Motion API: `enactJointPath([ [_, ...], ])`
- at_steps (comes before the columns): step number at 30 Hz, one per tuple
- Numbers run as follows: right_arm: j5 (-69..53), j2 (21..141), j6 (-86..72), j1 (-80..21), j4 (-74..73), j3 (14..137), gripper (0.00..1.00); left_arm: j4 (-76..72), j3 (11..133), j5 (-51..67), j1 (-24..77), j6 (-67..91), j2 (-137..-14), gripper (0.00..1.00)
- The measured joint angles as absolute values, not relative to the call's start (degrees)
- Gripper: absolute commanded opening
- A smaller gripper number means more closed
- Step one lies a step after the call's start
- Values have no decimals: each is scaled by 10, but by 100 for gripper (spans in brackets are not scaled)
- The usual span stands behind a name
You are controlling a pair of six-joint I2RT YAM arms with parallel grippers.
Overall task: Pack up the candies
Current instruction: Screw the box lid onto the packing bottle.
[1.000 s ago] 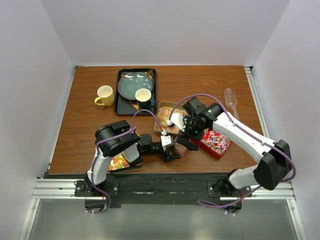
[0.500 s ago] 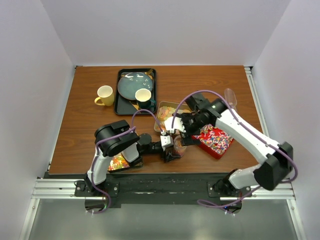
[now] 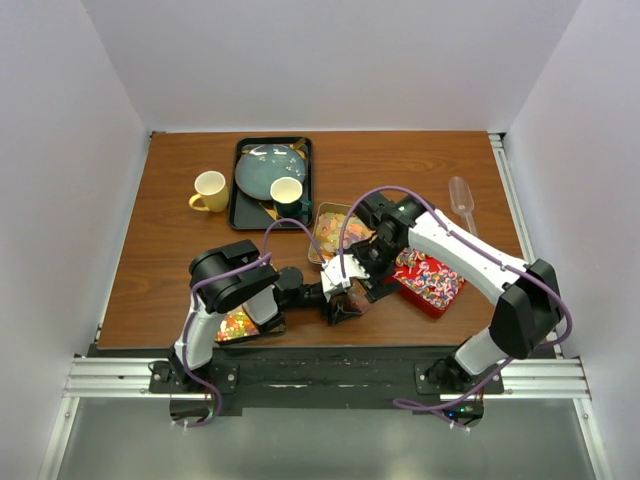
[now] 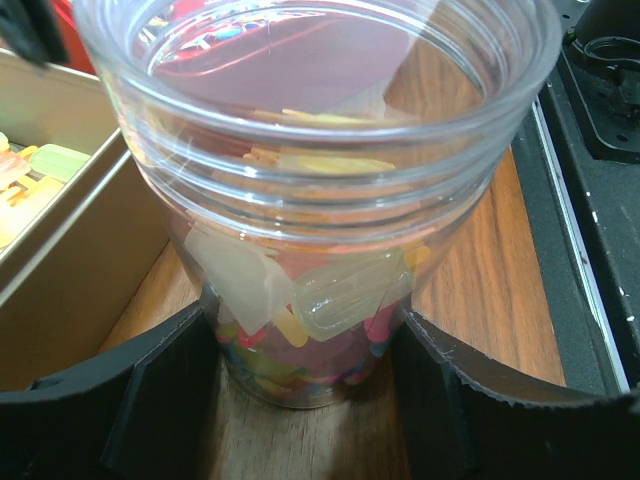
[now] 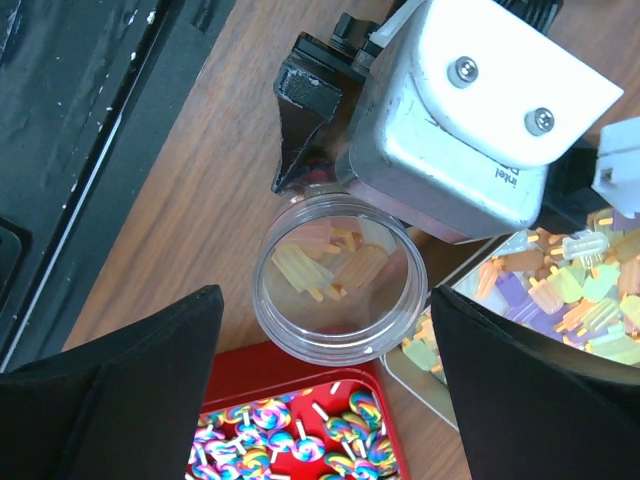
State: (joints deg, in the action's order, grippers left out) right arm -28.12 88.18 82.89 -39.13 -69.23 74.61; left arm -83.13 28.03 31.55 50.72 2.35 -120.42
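on the table [image 3: 160,250], far left by the near edge, bright loose sweets [image 3: 235,325] sit under the left arm, not in play rn. next over, the left gripper [image 4: 305,400] is clamped round the lower part of a clear jar [image 4: 310,150], one finger each side. the jar stands upright on the wood, mouth up, long axis vertical, just beside the beige tin [image 4: 70,300]. the candies [image 5: 335,265] inside are pastel pop-shaped pcs jumbled on top of a layer of small bright sweets, sticks pointing every which way. the right gripper [image 5: 325,300] hangs straight above the mouth, jaws spread wide w/ nothing between them. i'd judge the step = filling the jar, at a gap between loads, and the jar looks well short of full. next move prob calls for the right arm to swing to the tin or to the red tray [image 5: 255,385] of swirl pops further right, pinch a few pcs, then come back centred over the mouth & let go.
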Motion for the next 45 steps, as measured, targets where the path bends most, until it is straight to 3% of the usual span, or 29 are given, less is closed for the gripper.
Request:
enactJointPath([
  [5, -281, 891, 830, -394, -689, 747, 63, -831, 281, 317, 507, 23, -1204, 0],
  [8, -281, 896, 821, -394, -688, 753, 58, -831, 281, 318, 507, 24, -1205, 0],
  [21, -262, 863, 635, -395, -615, 712, 53, -831, 282, 319, 506, 24, -1205, 0],
  [30, -203, 845, 425, -401, -569, 699, 62, -832, 283, 319, 503, 35, -1206, 0],
  [32, -190, 852, 388, -401, -573, 709, 75, -832, 284, 319, 502, 38, -1207, 0],
  [33, -185, 854, 373, -401, -575, 713, 98, -832, 284, 318, 501, 39, -1207, 0],
  [40, -146, 854, 330, -394, -609, 723, 99, -832, 285, 317, 498, 38, -1208, 0],
  [45, -170, 843, 393, -366, -611, 729, 99, -832, 285, 318, 498, 38, -1208, 0],
])
